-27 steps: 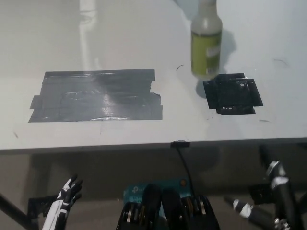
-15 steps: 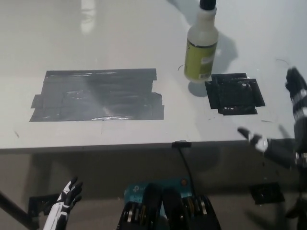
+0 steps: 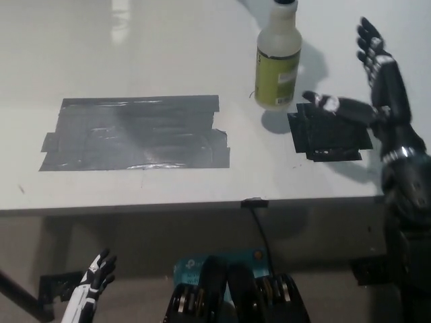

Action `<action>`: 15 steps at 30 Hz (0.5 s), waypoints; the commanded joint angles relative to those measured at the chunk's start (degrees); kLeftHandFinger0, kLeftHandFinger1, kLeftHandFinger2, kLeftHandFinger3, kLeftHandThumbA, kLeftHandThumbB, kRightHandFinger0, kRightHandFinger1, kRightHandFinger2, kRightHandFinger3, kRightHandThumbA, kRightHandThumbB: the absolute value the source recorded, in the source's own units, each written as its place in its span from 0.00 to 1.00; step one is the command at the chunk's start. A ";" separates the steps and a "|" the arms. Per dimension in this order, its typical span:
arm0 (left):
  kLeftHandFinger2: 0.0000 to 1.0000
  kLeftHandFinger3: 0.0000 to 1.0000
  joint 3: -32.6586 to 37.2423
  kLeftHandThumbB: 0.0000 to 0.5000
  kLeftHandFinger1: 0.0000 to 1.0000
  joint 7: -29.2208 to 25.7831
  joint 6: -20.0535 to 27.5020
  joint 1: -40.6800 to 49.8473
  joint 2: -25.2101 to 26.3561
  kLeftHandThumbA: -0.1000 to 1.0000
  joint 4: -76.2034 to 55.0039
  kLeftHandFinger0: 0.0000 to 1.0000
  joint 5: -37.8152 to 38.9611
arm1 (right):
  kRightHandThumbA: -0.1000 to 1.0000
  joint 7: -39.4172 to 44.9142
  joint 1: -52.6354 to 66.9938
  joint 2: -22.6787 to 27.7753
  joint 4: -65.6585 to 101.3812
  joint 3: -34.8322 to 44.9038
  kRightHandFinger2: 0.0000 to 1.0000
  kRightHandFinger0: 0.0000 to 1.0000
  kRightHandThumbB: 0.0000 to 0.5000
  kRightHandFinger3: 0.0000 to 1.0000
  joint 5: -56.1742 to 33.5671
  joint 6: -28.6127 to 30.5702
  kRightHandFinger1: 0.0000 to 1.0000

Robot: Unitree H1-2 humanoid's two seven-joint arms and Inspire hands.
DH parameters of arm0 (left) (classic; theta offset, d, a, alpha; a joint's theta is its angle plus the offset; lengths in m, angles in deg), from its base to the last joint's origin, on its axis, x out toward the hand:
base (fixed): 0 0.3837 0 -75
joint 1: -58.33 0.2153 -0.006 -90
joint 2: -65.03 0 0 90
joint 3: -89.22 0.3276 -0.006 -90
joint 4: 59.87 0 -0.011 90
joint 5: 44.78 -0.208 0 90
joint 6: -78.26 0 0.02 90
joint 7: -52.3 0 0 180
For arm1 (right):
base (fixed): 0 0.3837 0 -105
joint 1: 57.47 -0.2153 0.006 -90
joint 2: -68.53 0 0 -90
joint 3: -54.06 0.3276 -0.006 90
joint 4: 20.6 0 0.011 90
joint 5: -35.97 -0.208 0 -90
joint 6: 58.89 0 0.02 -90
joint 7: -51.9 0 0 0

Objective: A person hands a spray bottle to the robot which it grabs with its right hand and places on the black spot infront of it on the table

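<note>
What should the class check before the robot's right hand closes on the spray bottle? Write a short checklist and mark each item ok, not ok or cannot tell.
1. Right hand open, fingers apart: ok.
2. Right hand beside the spray bottle, on its right, not yet touching it: ok.
3. Bottle upright: ok. Whether it stands on the table or is held from above: cannot tell, as its top is cut off by the picture's edge.
4. Small black spot free to take the bottle: ok, though the hand hangs partly over it.
5. Bottle already on the spot: not ok; it is just beyond the spot's left corner.
6. Left hand out of the way, low under the table edge: ok.
</note>
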 commanded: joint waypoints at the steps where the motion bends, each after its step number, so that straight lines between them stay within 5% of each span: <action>1: 1.00 1.00 0.48 0.55 1.00 0.77 1.97 -0.18 0.54 1.00 -2.49 1.00 -0.24 | 1.00 -0.02 -6.68 -1.10 -3.74 -0.24 1.00 1.00 0.92 1.00 -1.30 -3.60 1.00; 5: 1.00 1.00 0.48 0.55 1.00 0.86 2.32 -0.26 0.63 1.00 -2.56 1.00 -0.13 | 1.00 -0.63 -10.35 -1.82 -8.05 -1.04 1.00 1.00 0.99 1.00 -0.24 -2.85 1.00; 15: 1.00 1.00 0.28 0.64 1.00 1.02 0.91 -0.39 0.53 1.00 -3.41 1.00 -0.10 | 1.00 1.35 -15.48 -3.11 -14.19 -1.96 1.00 1.00 0.98 1.00 -2.42 -3.41 1.00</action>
